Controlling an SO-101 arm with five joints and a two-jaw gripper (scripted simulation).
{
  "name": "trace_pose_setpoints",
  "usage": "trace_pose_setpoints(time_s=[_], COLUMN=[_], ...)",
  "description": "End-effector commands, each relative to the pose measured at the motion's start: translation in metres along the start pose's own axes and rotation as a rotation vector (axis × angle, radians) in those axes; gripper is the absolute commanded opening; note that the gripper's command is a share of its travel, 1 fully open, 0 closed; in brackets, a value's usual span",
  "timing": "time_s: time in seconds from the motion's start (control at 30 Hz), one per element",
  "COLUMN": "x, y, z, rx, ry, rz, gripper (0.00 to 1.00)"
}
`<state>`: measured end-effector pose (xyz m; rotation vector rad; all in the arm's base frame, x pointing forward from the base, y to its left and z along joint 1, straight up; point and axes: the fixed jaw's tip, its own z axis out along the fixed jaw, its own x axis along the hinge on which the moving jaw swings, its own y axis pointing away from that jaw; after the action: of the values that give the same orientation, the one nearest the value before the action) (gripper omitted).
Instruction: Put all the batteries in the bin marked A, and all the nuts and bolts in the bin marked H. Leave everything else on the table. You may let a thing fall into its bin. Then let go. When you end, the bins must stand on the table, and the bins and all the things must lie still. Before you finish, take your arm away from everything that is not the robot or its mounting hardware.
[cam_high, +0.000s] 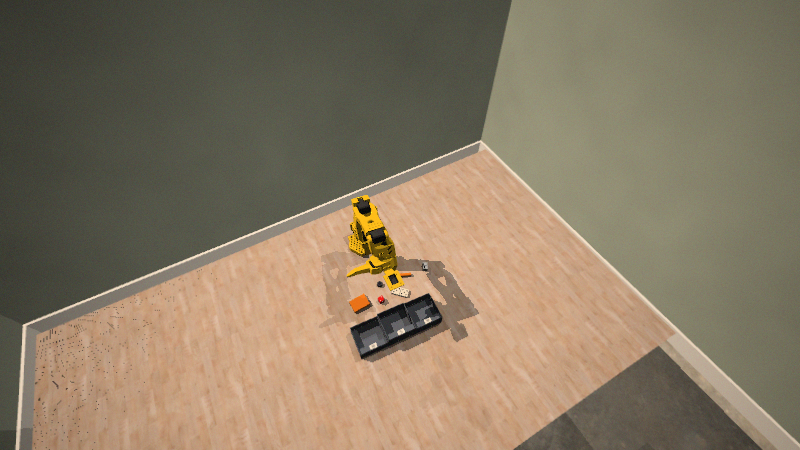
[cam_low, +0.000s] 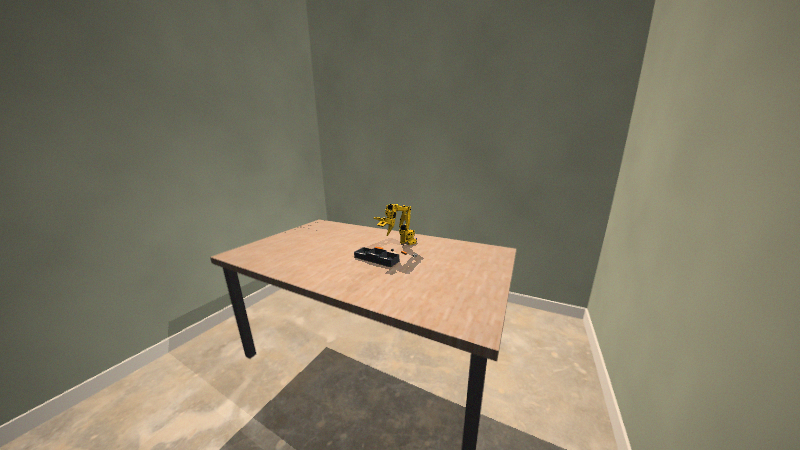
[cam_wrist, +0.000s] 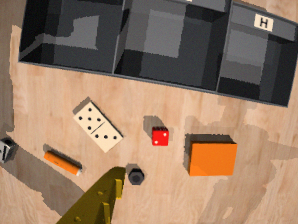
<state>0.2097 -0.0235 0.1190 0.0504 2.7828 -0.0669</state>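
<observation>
My gripper (cam_high: 366, 274) (cam_low: 382, 226) is open and empty, above the table. In the wrist view only one finger shows, its tip beside a dark hexagonal nut or bolt head (cam_wrist: 136, 176) (cam_high: 379, 284). An orange cylinder with a pale end (cam_wrist: 62, 162) (cam_high: 406, 274), which looks like a battery, lies left of that finger in the wrist view. A small grey metal thing (cam_wrist: 6, 150) (cam_high: 425, 266) lies at the left edge there; its kind is unclear. Bin H (cam_wrist: 252, 99) is the right one in the wrist view. The letters on the other two bins are not readable.
A white domino (cam_wrist: 98, 126) (cam_high: 400, 292), a red die (cam_wrist: 160, 136) (cam_high: 380, 300) and an orange block (cam_wrist: 213, 159) (cam_high: 359, 303) lie between the arm and the joined row of three black bins (cam_low: 370, 259). The bins show no contents.
</observation>
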Motion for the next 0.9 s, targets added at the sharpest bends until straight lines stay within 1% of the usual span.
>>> trace_pose_setpoints(time_s=[0.0,0.13,0.27,0.87], x=[-0.025,-0.034,-0.036,-0.036], y=[-0.013,-0.02,-0.021,-0.022], z=[0.0,0.003,0.004,0.004], rx=[0.028,0.043,0.046,0.047], ry=[-0.098,-0.13,-0.136,-0.138], rz=[0.013,0.022,0.024,0.025], gripper=[1.0,1.0,1.0,1.0])
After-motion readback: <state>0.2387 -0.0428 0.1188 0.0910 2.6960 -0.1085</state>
